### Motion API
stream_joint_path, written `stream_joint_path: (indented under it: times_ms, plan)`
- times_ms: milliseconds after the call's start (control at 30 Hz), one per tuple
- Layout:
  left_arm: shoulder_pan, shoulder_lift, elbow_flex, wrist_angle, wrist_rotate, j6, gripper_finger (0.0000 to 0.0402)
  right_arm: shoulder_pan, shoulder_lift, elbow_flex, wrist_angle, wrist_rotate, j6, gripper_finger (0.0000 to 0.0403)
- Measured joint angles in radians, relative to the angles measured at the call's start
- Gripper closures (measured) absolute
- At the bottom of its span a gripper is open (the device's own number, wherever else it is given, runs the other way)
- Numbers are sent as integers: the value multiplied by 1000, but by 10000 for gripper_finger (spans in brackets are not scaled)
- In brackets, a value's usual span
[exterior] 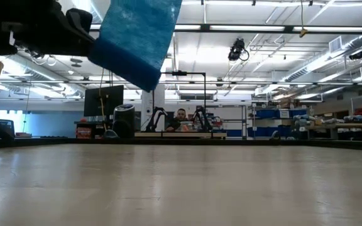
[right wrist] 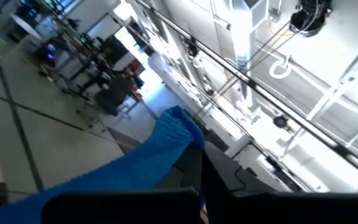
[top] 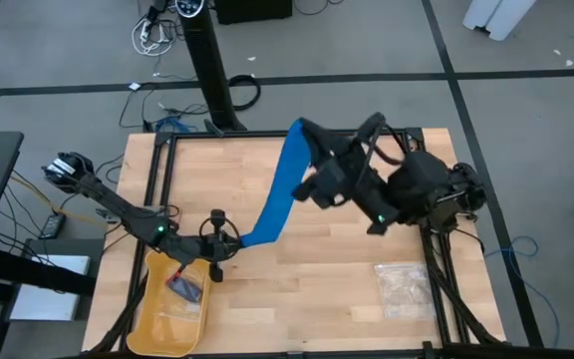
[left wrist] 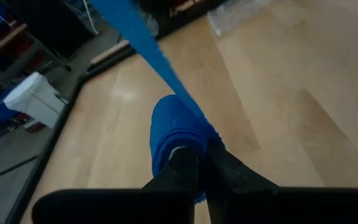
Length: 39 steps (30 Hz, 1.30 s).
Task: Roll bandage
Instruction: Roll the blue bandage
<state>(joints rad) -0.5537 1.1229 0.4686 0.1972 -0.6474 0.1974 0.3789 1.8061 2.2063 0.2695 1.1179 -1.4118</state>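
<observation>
The bandage (top: 279,189) is a long bright blue strip that slants through the air above the table (top: 347,249), between my two grippers. Its low end is wound into a roll at my left gripper (top: 229,242), which is shut on it near the table's left front. Its high end is at my right gripper (top: 307,135), shut on it well above the table's far middle. In the low view, the strip (exterior: 137,37) hangs clear of the tabletop. My left gripper pinches the bandage's rolled-up low end (left wrist: 174,134) between its two fingers, with the roll sticking out past the fingertips (left wrist: 185,165). The fingers come from the table's left, tipped slightly down. From them the strip (left wrist: 148,46) runs off straight and taut, clear of the table. My right gripper holds the bandage's high end (right wrist: 179,127), the cloth draped over the fingertips (right wrist: 197,165). The fingers point slightly upward, high over the table. The strip (right wrist: 104,174) falls away from them, slanting down toward the left gripper.
A yellow tray (top: 157,319) at the front left corner holds a small dark packet (top: 185,287). A clear plastic bag (top: 404,284) lies at the front right. A black frame (top: 157,189) edges the table.
</observation>
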Motion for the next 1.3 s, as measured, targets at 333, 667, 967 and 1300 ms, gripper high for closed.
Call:
stream_joint_path:
  times_ms: [333, 667, 967, 1300]
  plan:
    - [-89, 30, 61, 97, 2, 32, 384, -145, 0, -1, -163, 3, 111, 403]
    - [-189, 30, 170, 99, 2, 27, 384, -267, 0, -1, -612, -160, 582, 392]
    - [-209, 30, 192, 208, 2, 24, 384, -343, 8, -19, -886, -395, 1006, 335]
    - [-208, 30, 191, 274, -20, 7, 385, -342, 3, -22, -923, -408, 1045, 284]
